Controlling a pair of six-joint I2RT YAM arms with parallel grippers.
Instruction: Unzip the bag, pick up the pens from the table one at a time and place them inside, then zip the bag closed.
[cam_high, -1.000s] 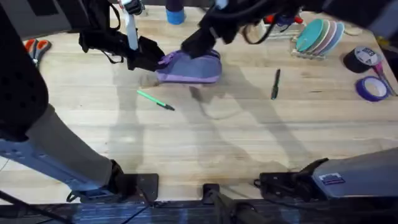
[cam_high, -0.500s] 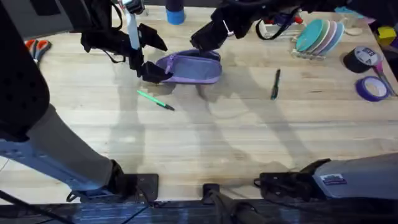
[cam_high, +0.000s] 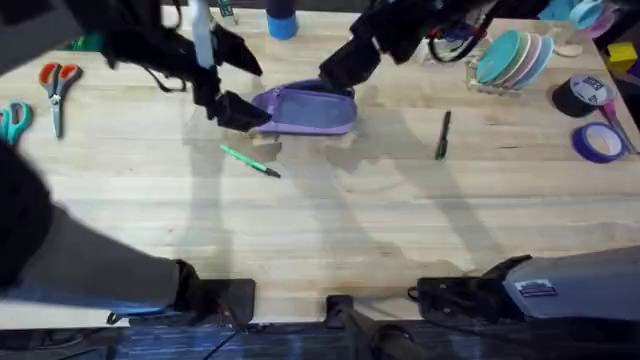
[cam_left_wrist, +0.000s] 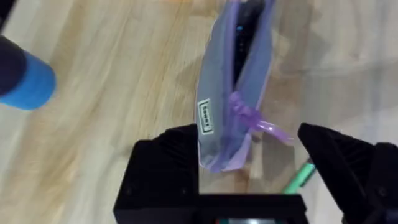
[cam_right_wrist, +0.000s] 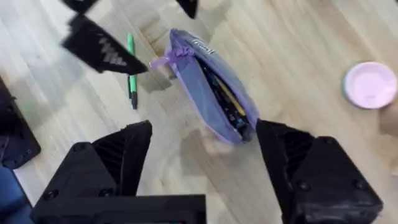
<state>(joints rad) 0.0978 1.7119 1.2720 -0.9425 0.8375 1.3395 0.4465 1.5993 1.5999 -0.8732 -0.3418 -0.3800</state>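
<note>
The table (cam_high: 330, 230) carries the bag (cam_high: 305, 108) at its far middle, unzipped, both pens outside it. The left gripper (cam_high: 232, 88) is spread wide around the bag's end, gripping nothing; the right gripper (cam_right_wrist: 205, 162) hangs spread above the other end. Unheld, the bag could sag shut or slide as a pen goes in. Something dark and orange shows inside. The green pen (cam_high: 250, 160) lies just beside the bag, the dark pen (cam_high: 442, 135) well apart.
</note>
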